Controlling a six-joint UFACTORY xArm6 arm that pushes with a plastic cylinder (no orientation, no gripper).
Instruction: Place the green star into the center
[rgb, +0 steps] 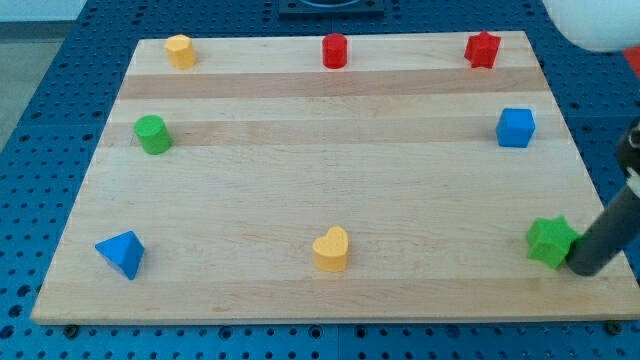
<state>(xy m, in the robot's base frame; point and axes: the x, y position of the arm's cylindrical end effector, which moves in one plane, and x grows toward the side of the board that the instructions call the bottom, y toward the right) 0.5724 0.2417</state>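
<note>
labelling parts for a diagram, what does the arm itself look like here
Only a little shows: a straight, round, matte black rod entering from the view's right, ending in my tip beside the green star. A smooth white rounded part sits at the view's top right. No cables, markings or fingers visible.

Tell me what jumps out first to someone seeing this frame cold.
The dark rod at the view's bottom right: my tip sits right against the green star, on its right side. Next is how the other blocks ring the wooden board: yellow block, red cylinder and red star along the top, green cylinder left, blue cube right, blue pyramid-like block and yellow heart at the bottom.
</note>
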